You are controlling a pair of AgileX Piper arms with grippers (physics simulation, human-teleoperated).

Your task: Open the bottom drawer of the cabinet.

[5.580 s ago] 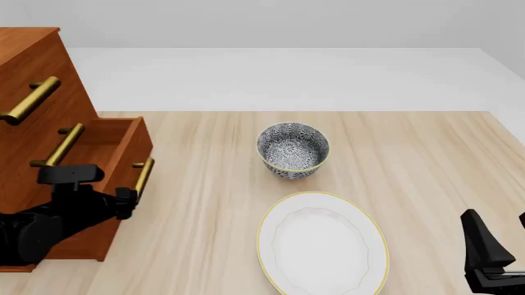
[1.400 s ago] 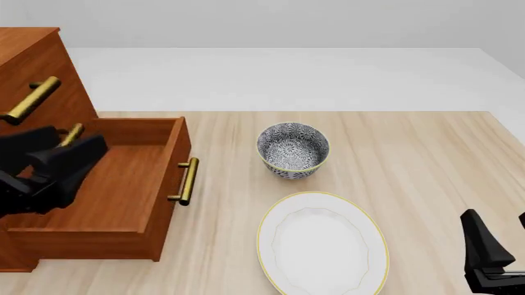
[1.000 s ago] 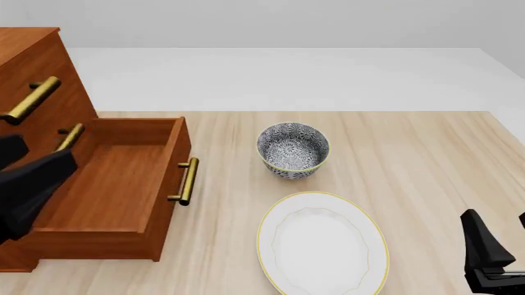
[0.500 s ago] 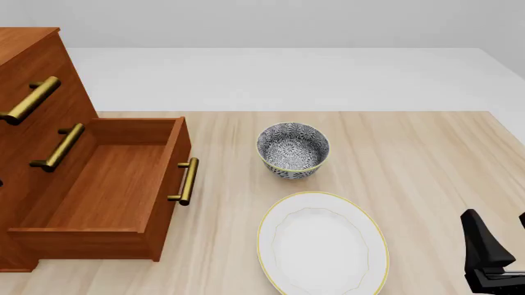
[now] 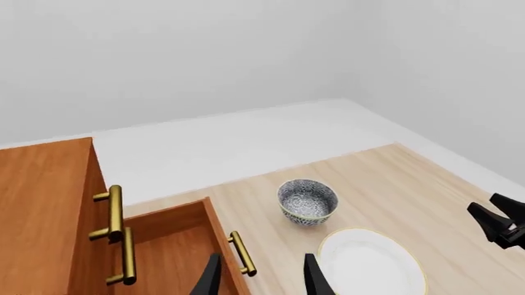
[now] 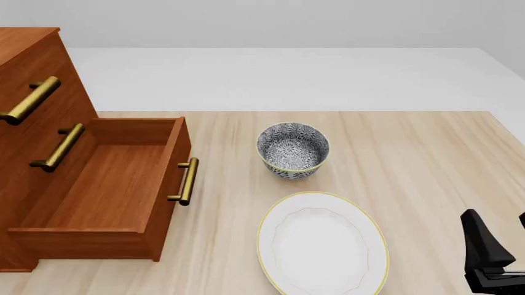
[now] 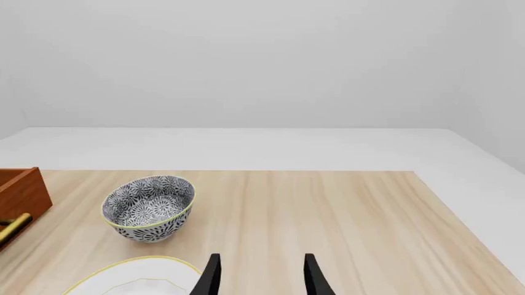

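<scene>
The cabinet [image 6: 37,67] stands at the table's left, reddish-brown wood with three brass bar handles. Its bottom drawer [image 6: 107,184] is pulled far out and shows an empty wooden inside. The drawer's brass handle [image 6: 187,181] faces the bowl. In the left wrist view the drawer [image 5: 168,246] and its handle [image 5: 242,253] lie below my left gripper [image 5: 260,284], which is open, empty and held high above them. The left gripper is out of the front view. My right gripper [image 6: 495,224] is open and empty at the near right corner; its fingers [image 7: 210,276] show in the right wrist view.
A patterned black-and-white bowl [image 6: 293,149] stands mid-table, right of the drawer. A white oval plate [image 6: 323,244] with a gold rim lies in front of it. The two upper drawers with brass handles [image 6: 56,147] are closed. The table's right edge [image 6: 508,132] is near the right arm.
The drawer went from partly open to far open earlier. Then the left arm let go and drew back out of the front view. The right arm has not moved.
</scene>
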